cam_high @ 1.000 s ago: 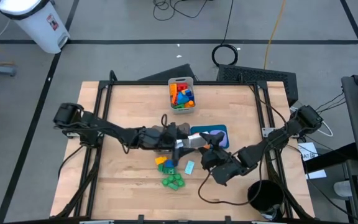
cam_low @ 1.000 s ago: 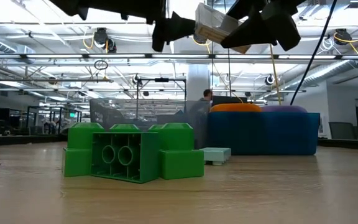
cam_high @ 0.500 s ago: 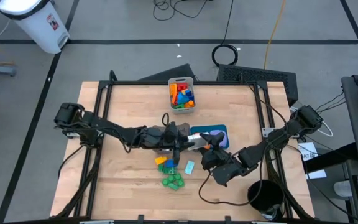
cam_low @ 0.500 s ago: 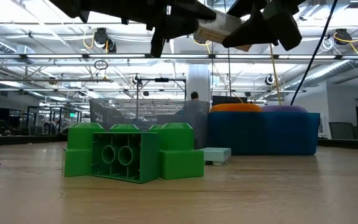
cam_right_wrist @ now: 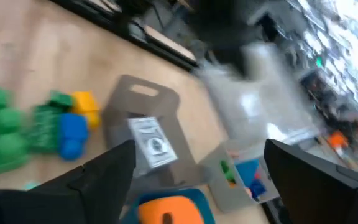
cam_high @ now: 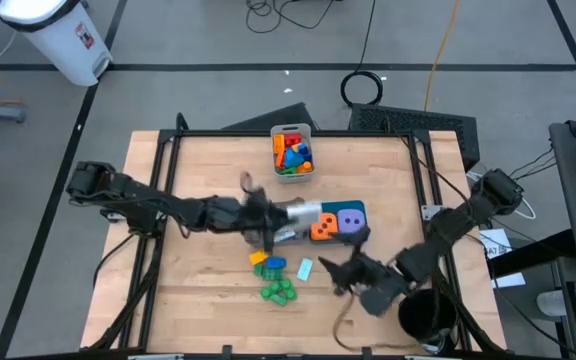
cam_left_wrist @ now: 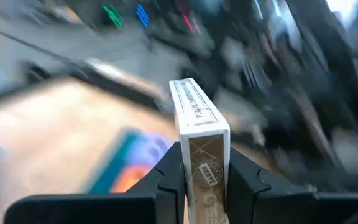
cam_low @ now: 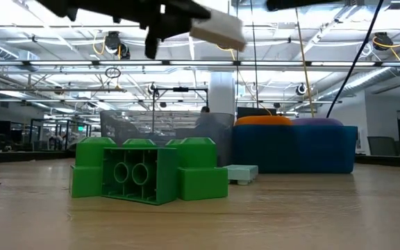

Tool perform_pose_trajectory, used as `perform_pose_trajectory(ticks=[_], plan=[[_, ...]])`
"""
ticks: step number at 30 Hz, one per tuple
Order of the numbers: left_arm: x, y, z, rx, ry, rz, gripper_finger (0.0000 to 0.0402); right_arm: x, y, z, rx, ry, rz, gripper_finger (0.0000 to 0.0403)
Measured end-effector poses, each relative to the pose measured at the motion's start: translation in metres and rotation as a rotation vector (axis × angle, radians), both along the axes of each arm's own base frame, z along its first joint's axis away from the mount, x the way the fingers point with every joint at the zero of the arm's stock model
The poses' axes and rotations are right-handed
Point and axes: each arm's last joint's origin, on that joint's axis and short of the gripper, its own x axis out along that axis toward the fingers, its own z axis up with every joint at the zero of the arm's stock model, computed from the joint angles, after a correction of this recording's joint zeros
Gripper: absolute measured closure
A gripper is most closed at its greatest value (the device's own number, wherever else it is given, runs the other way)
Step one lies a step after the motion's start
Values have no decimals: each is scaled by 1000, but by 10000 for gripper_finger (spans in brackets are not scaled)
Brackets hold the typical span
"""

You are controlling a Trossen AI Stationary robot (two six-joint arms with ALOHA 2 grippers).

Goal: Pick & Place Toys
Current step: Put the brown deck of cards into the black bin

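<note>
The right gripper (cam_high: 340,277) has withdrawn, jaws spread, while the left gripper (cam_left_wrist: 205,177) pinches the card box (cam_left_wrist: 199,134), lettering legible.

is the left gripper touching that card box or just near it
Touching. In the left wrist view the left gripper has both fingers pressed against the sides of the card box, no gap showing.

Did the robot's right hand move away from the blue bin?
Yes. The right hand was beside the blue bin a second ago; now it has pulled back toward the table's near edge, leaving the box in the left hand.
</note>
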Motion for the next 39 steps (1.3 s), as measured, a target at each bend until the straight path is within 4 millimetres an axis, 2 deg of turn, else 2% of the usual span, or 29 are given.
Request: perform_pose_trajectory(ticks=[3,7,10,13,19,23,30,39], plan=[[-19,7,-8,-69,-63,90,331,-10,11,0,-39,-2,23,70],[-39,11,-39,-126,-23,88,331,-16,18,2,-94,-17,11,81],[-44,15,-49,-131,24,44,331,-17,19,3,-90,-22,18,88],[-49,16,-64,-65,125,-27,331,-17,19,3,-90,-22,14,93],[-51,14,-75,1,227,-100,331,-12,13,3,-86,-24,-10,102],[-51,14,-80,24,266,-78,331,-10,11,3,-81,-25,-17,106],[-46,11,-85,22,253,-149,331,-10,12,2,-42,-16,15,110],[-47,12,-93,4,308,-121,322,-9,11,2,-41,-15,16,110]])
